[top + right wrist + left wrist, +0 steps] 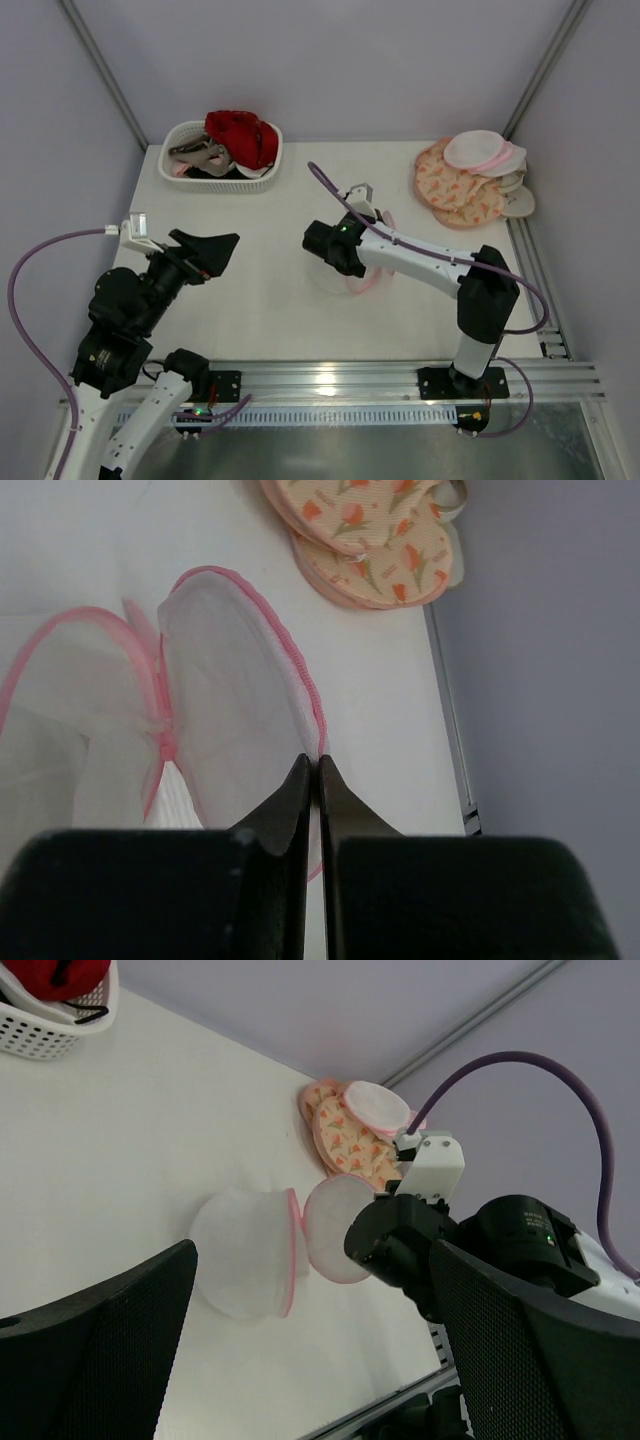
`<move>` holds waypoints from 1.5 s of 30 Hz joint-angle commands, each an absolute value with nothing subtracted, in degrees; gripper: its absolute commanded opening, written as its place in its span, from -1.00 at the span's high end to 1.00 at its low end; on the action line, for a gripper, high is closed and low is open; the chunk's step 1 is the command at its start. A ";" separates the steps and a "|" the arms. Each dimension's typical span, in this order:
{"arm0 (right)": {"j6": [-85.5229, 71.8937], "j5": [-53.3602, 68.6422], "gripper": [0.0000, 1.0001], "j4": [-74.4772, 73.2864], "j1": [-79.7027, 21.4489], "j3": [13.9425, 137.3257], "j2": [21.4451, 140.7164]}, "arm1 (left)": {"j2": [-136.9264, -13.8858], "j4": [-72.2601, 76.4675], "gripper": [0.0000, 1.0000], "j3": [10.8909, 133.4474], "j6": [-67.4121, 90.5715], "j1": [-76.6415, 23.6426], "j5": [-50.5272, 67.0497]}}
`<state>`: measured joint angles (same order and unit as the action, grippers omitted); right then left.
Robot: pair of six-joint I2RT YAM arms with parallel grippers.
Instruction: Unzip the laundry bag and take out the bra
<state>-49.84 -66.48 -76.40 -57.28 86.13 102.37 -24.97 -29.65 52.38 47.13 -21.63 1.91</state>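
From above, my own right arm covers most of the laundry bag (235,700); only a pale mesh edge and a sliver of pink show under the wrist, near the middle of the table (260,290). My right wrist view cuts the bag's left half off at the frame edge; the mesh is cloudy, and I cannot tell what lies inside it. My left wrist view shows the bag spread open like a clamshell; one half lies on the table, the other stands up on edge.

My right end effector (312,765) is clenched, its tips pressed together on the pink zipper rim of the raised half; whether the pull tab sits between them I cannot make out.

My left end effector (205,245) is released, jaws spread wide and holding nothing; it hangs over the table to the left, well apart from the bag; its dark fingers (100,1350) frame the bag in the wrist view.

At the far left stands a white basket (190,172) with a red garment (243,135); the peach-patterned pouches (455,190) are stacked far right, partly overlapping.
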 commanded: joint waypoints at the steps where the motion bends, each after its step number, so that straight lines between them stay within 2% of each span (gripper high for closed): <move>1: -51.24 -72.59 0.93 -88.24 -52.75 84.90 97.83 | -25.84 -29.18 -0.99 54.49 45.44 -21.71 1.58; 9: -42.11 -79.62 0.93 -87.28 -51.24 87.09 99.92 | -26.89 -27.77 -0.99 53.88 45.97 -21.71 2.37; 16: -38.84 -82.18 0.92 -87.27 -60.53 90.87 110.90 | -26.72 -27.51 -0.99 53.35 46.14 -21.71 2.37; 19: -38.50 -80.25 0.74 -86.23 -65.02 92.55 114.34 | -26.46 -27.69 -0.99 53.44 46.23 -21.71 2.37; 21: -30.54 -75.17 0.09 -76.63 -67.23 91.59 112.96 | -26.46 -27.77 -0.99 53.44 46.23 -21.71 2.37; 23: -20.89 -67.99 -0.83 -68.16 -69.95 88.34 109.44 | -26.54 -27.69 -0.99 53.44 46.41 -21.71 2.55; 25: -18.99 -64.18 -0.99 -61.89 -70.66 87.28 104.17 | -26.54 -27.77 -0.99 53.53 46.41 -21.71 2.55; 33: -20.81 -56.08 -0.99 -52.83 -70.14 83.76 83.96 | -27.59 -26.98 -0.99 52.91 45.10 -21.71 4.91; 38: -28.03 -54.50 -0.99 -55.19 -66.80 83.23 71.12 | -37.51 -27.60 -0.99 53.79 43.94 -21.71 16.48; 41: -31.45 -47.68 -0.99 -56.43 -60.75 81.48 63.48 | -44.63 -25.15 -0.99 53.62 45.35 -21.80 21.69; 45: -33.66 -36.14 -0.99 -50.65 -50.29 73.58 52.23 | -48.24 -20.48 -0.99 51.16 45.97 -23.46 22.06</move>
<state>-29.80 -46.94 -54.00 -55.46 78.70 56.69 -47.79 -25.43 51.70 46.02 -22.46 16.86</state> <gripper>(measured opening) 0.994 0.994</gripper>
